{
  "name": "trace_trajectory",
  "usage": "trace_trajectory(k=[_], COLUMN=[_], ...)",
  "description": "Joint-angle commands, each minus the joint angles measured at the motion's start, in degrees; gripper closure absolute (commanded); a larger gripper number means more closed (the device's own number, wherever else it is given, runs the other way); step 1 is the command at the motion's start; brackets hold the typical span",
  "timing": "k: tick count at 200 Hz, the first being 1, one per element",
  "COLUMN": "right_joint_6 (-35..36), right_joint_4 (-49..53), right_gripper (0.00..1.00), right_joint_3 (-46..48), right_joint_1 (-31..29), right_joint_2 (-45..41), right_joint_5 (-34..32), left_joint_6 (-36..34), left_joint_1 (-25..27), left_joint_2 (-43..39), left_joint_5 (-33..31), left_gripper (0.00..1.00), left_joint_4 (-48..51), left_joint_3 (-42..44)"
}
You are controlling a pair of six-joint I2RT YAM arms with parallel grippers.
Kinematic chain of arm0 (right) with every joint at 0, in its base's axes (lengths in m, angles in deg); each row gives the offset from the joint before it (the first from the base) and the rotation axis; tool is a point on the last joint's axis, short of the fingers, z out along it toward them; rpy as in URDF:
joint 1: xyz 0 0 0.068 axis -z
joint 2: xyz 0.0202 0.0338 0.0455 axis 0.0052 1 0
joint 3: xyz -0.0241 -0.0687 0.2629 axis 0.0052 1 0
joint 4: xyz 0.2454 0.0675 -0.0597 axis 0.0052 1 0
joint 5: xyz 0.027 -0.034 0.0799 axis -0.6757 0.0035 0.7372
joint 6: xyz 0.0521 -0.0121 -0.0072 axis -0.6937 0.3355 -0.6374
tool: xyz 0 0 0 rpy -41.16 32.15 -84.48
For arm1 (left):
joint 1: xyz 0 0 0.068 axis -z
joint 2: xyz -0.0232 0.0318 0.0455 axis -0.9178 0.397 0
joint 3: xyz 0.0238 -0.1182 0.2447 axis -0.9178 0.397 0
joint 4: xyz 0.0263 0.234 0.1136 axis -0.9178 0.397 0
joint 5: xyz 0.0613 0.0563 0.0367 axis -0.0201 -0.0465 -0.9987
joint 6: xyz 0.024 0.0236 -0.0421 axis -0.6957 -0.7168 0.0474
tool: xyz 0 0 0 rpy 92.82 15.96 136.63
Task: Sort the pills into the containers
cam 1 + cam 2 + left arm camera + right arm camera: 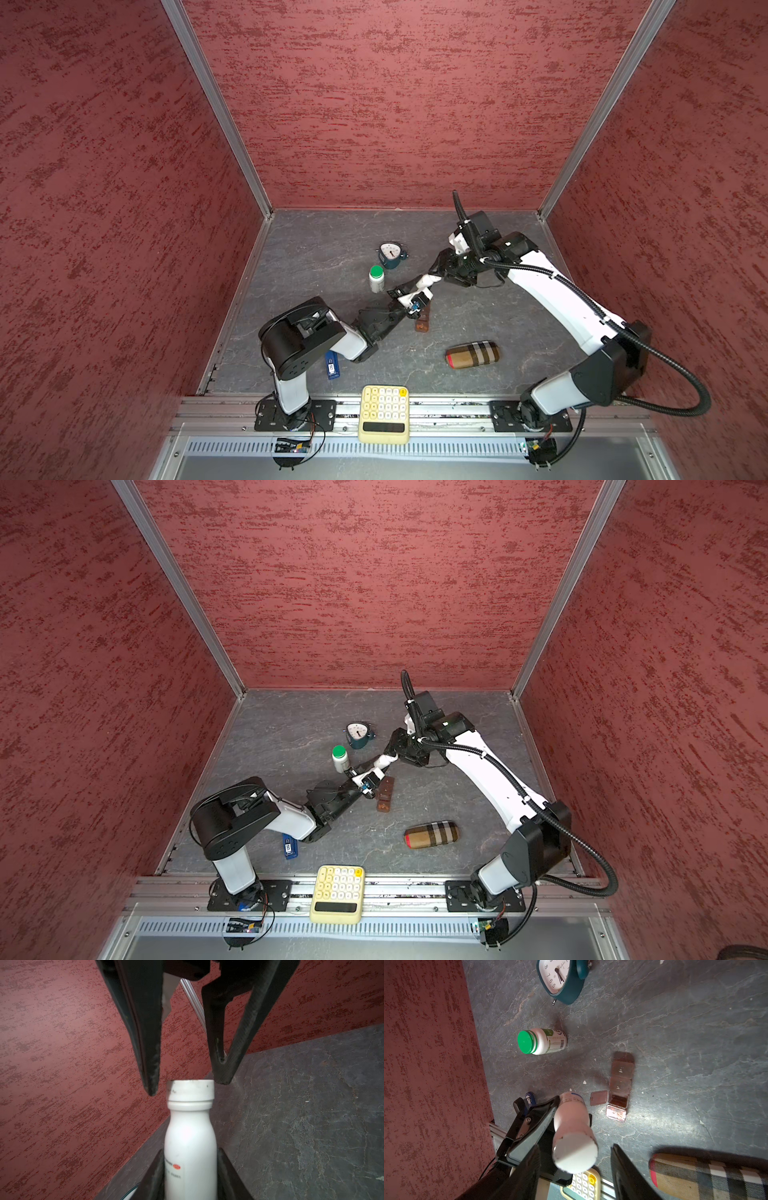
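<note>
**Pill sort: early stage, first bottle not yet opened**

The white bottle (190, 1136) is held off the table (332, 232), clamped round its body by the left gripper (190, 1153). Its white cap (191, 1089) is on. The right gripper (576, 1148) is placed around the cap with its fingers apart. A gap is visible on each side in the right wrist view, so nothing is gripped by it. The step in hand is judged to be uncapping.

The containers (619, 1084), a brown strip of small lidded boxes, are lying flat on the table just beside the left gripper. Their far end is partly covered by that gripper in both top views. At least one lid (599, 1098) is flipped open. The box under it appears empty, though glare makes that uncertain. A few white specks are seen on the table near the strip; whether they are pills cannot be told.

The green-capped bottle (376, 279) is standing untouched near the clock (392, 254), cap on.

Done: one box opened, one bottle lifted.
Left: cap to be removed, pills to be placed into the boxes, second bottle to be handled.
</note>
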State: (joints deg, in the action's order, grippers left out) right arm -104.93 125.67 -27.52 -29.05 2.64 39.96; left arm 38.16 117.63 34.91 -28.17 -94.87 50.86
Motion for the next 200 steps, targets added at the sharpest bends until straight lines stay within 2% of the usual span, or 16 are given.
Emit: trace_trajectory(k=[1,77,133,156,177,190,200], right_joint_6=[-1.16,-0.89,0.02,1.63,6.13,11.09,15.64], right_joint_4=[-2.26,-3.63,-3.52,-2.5,-0.43,1.6,3.43], right_gripper=[0.47,0.57,0.75,0.75,0.77,0.79,0.79], right_joint_3=[0.85,2.25,2.27,1.81,0.8,-0.14,-0.53], right_joint_1=[0.54,1.51,1.71,1.68,1.59,1.55,1.59], right_joint_2=[-0.04,-0.65,-0.66,-0.72,-0.56,-0.38,-0.68], right_joint_5=[1.52,1.66,2.8,3.04,3.62,3.94,3.77], left_joint_6=[-0.34,0.1,0.54,1.58,4.9,9.17,12.73], left_joint_1=[0.33,0.63,0.73,0.43,-0.74,-2.82,-4.63], left_joint_2=[0.4,0.57,0.99,0.65,-0.63,-3.13,-5.61], left_joint_5=[-0.51,-0.2,0.06,1.07,4.9,10.73,17.51], left_gripper=[1.0,1.0,1.0,1.0,1.0,1.0,1.0], left_joint_4=[-1.99,-1.97,-1.97,-1.9,-1.45,2.44,6.98], left_joint_3=[-0.57,-0.59,-0.74,-0.7,0.06,0.61,0.45])
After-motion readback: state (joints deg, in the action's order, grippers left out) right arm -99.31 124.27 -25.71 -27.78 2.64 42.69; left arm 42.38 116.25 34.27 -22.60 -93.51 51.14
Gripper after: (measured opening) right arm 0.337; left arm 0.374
